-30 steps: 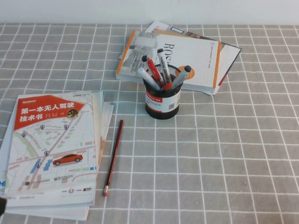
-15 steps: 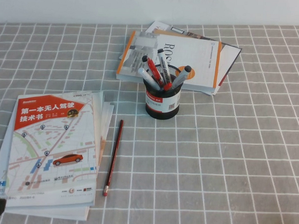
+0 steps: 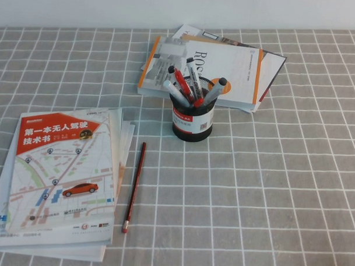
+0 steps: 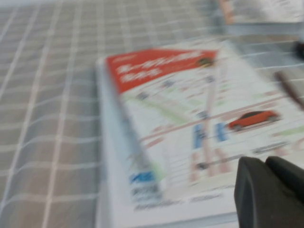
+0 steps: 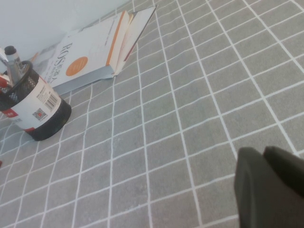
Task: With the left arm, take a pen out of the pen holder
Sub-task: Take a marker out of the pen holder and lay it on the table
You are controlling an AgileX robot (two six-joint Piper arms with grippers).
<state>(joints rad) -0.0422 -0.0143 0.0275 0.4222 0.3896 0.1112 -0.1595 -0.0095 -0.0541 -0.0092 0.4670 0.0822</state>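
A black mesh pen holder (image 3: 192, 119) stands upright on the grey checked cloth, holding several pens (image 3: 182, 83) that lean outward; it also shows in the right wrist view as the pen holder (image 5: 40, 111). Neither arm appears in the high view. In the left wrist view my left gripper (image 4: 266, 164) is shut and empty, hovering over the near corner of the map-covered book (image 4: 190, 118), far from the holder. My right gripper (image 5: 263, 154) is shut with nothing in it, above bare cloth to the right of the holder.
A red pencil (image 3: 134, 187) lies on the cloth between the map book (image 3: 62, 173) and the holder. A stack of books (image 3: 226, 67) lies just behind the holder by the wall. Grey cloth (image 3: 268, 194) fills the right and front.
The dark tip of my left gripper at the bottom left corner of the high view has slipped out of that view. Nothing on the table has moved.
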